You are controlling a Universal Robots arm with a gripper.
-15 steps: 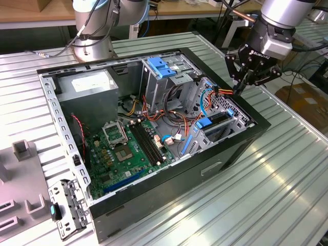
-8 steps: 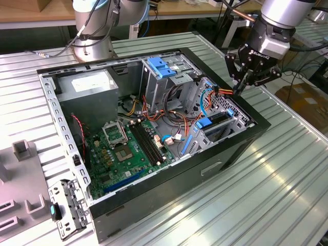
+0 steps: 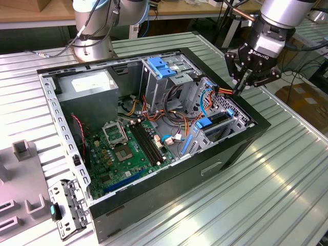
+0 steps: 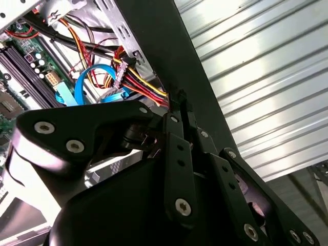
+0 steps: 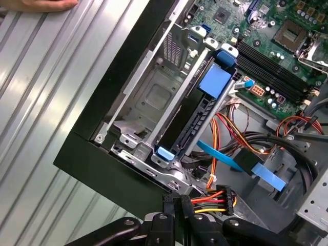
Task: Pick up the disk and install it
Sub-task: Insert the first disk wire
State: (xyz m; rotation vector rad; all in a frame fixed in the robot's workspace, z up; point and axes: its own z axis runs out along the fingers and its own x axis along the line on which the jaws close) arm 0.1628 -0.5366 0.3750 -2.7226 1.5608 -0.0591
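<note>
A ribbed metal bench point(image 3: 287, 169) carries an open computer case point(image 3: 154, 128), with workshop desks behind it. The disk point(image 5: 197, 115), with its blue side rails, sits edge-on in the drive cage at the case's end, beside an empty metal bay. The jaws point(image 3: 241, 84) hang over that end's rim, clenched on a bundle of red, yellow and black power wires point(image 5: 210, 197) near their black connector.
</note>
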